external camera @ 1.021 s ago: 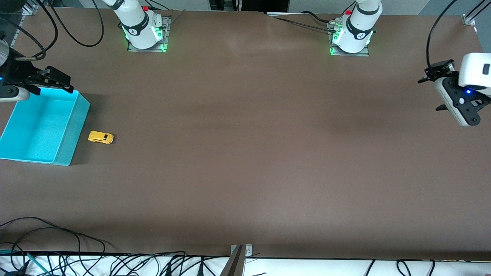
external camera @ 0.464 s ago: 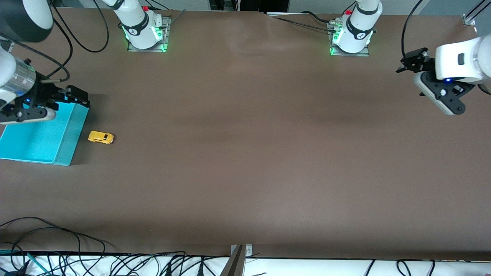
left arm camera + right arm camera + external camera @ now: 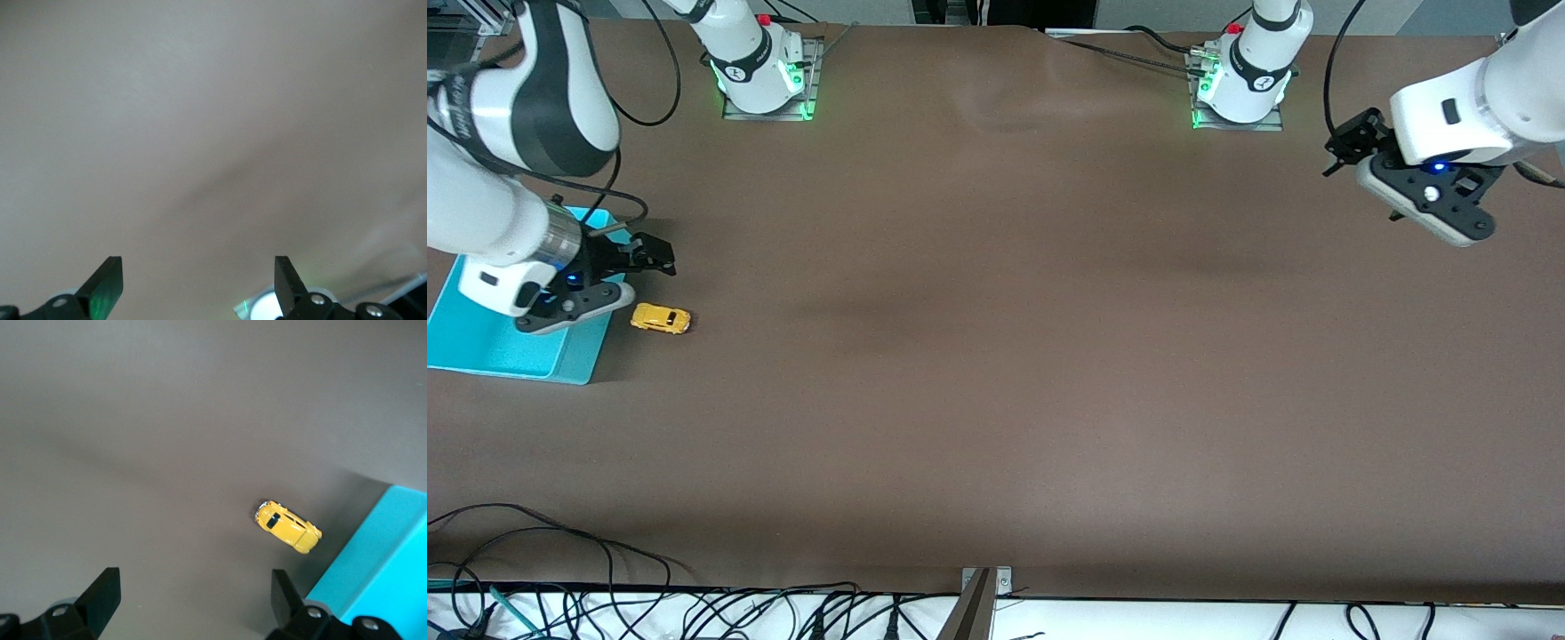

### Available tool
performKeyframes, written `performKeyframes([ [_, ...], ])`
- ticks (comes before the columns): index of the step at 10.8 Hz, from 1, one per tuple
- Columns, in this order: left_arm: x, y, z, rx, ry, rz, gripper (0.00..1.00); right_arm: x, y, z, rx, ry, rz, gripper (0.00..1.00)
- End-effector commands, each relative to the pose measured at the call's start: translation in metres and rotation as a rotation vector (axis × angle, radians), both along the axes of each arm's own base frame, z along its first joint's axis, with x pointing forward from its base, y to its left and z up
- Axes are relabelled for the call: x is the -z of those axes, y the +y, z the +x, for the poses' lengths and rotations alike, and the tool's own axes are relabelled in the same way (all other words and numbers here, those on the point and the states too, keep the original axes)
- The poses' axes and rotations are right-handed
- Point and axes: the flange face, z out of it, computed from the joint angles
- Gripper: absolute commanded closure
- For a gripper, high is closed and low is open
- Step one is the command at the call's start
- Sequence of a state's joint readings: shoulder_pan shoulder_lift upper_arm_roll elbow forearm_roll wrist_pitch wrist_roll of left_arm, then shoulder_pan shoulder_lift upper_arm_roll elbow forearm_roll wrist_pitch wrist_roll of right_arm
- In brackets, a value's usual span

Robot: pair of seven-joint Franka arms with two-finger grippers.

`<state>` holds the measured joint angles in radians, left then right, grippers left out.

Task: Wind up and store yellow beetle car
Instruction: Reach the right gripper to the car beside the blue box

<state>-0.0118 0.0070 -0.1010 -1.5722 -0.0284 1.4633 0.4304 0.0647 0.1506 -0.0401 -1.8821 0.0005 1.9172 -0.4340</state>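
Yellow beetle car (image 3: 661, 318) on the brown table (image 3: 996, 356), wheels down, just beside the open turquoise bin (image 3: 494, 351) at the right arm's end. Long axis roughly along the table's length, tipped a little so the end away from the bin sits slightly nearer the front camera. Which end is the nose: cannot tell. Small, rounded, yellow-orange body, dark windows, a dark patch on the roof in the right wrist view (image 3: 287, 527); wheels barely visible there.

Right pincer (image 3: 640, 258) up in the air over the bin's edge and the strip of table next to the car, fingers apart, nothing between them. Same spread shown in the right wrist view, two dark fingertips (image 3: 103, 593) wide of each other, car and a corner of the bin (image 3: 380, 560) underneath.

Left pincer (image 3: 1352, 147) raised over bare table at the left arm's end, well apart from car and bin, fingers (image 3: 107, 283) likewise spread and empty, only plain table surface under them in the left wrist view.
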Motion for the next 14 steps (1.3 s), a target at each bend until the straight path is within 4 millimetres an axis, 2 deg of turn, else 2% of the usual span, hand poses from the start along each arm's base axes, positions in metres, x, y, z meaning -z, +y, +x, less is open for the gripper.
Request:
performKeyframes([
  [1, 0.015, 0.025, -0.008, -0.193, -0.040, -0.002, 0.00, 0.036, -0.020, -0.019, -0.201, -0.022, 0.011, 0.00],
  [2, 0.009, 0.025, -0.024, -0.349, -0.038, 0.016, 0.00, 0.049, -0.028, -0.023, -0.292, -0.023, 0.017, 0.00],
  [3, 0.005, 0.025, -0.029, -0.430, -0.043, 0.023, 0.00, 0.065, -0.038, -0.028, -0.391, -0.023, 0.023, 0.00],
  [6, -0.006, 0.032, -0.024, -0.449, -0.085, 0.024, 0.00, 0.116, -0.070, -0.038, -0.670, -0.057, 0.043, 0.00],
  [8, -0.017, 0.032, -0.018, -0.445, -0.104, 0.028, 0.00, 0.155, -0.094, -0.030, -0.867, -0.105, 0.039, 0.00],
  [9, -0.015, 0.032, -0.019, -0.451, -0.088, 0.034, 0.00, 0.167, -0.101, -0.028, -0.932, -0.119, 0.034, 0.00],
  [11, -0.012, 0.038, -0.023, -0.462, -0.052, 0.045, 0.00, 0.189, -0.107, -0.027, -0.982, -0.126, 0.033, 0.00],
  [13, -0.009, 0.054, -0.026, -0.506, -0.018, 0.056, 0.00, 0.208, -0.107, -0.028, -0.991, -0.128, 0.036, 0.00],
  [14, -0.010, 0.052, -0.026, -0.514, -0.020, 0.057, 0.00, 0.216, -0.111, -0.029, -1.016, -0.132, 0.035, 0.00],
])
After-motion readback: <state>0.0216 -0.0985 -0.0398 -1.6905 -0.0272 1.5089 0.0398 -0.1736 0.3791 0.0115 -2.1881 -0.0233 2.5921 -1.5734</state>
